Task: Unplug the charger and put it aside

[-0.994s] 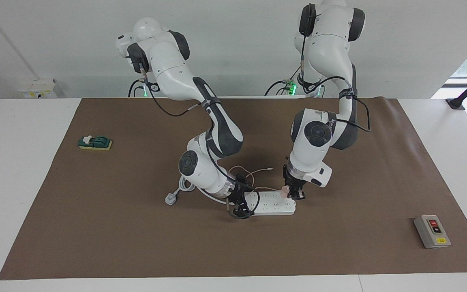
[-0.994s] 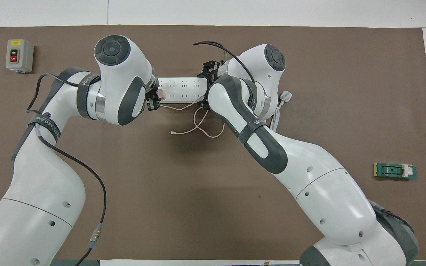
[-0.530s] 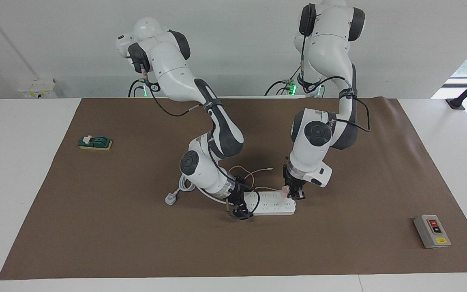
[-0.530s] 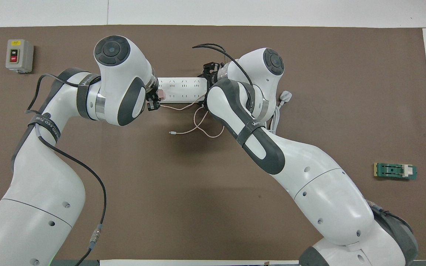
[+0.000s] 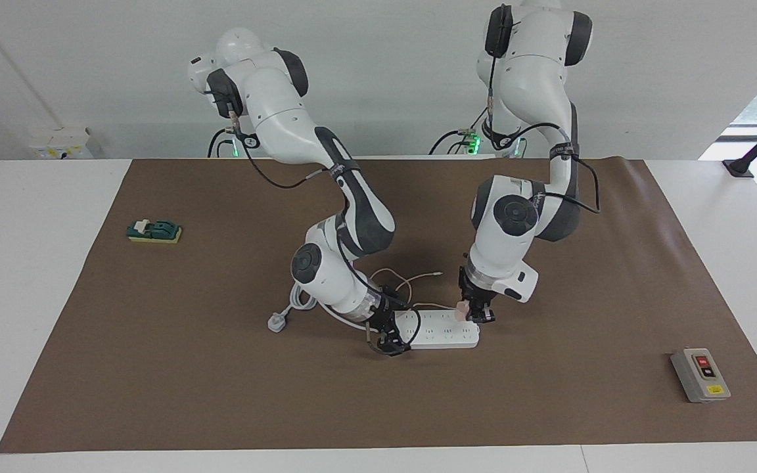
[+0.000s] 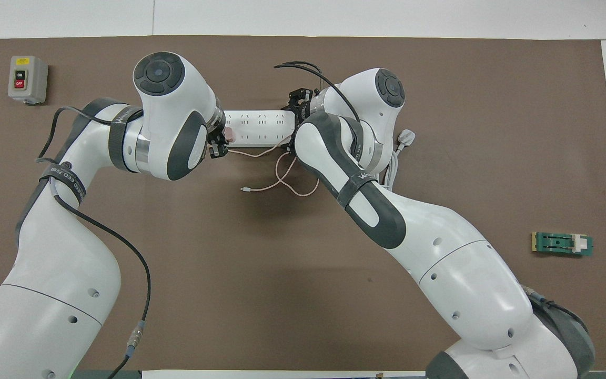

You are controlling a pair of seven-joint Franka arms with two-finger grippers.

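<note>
Stillness over the last second, we find; only the right arm's elbow shifts a little, and the charger sits plugged in as before at the power strip's end toward the left arm, so we judge the pull not begun; the left gripper is clamped on the charger; the right gripper presses at the strip's other end, fingers unreadable to us. We count one charger with one thin cable, one strip, one three-pin plug, one switch box, one green block, two arms.
</note>
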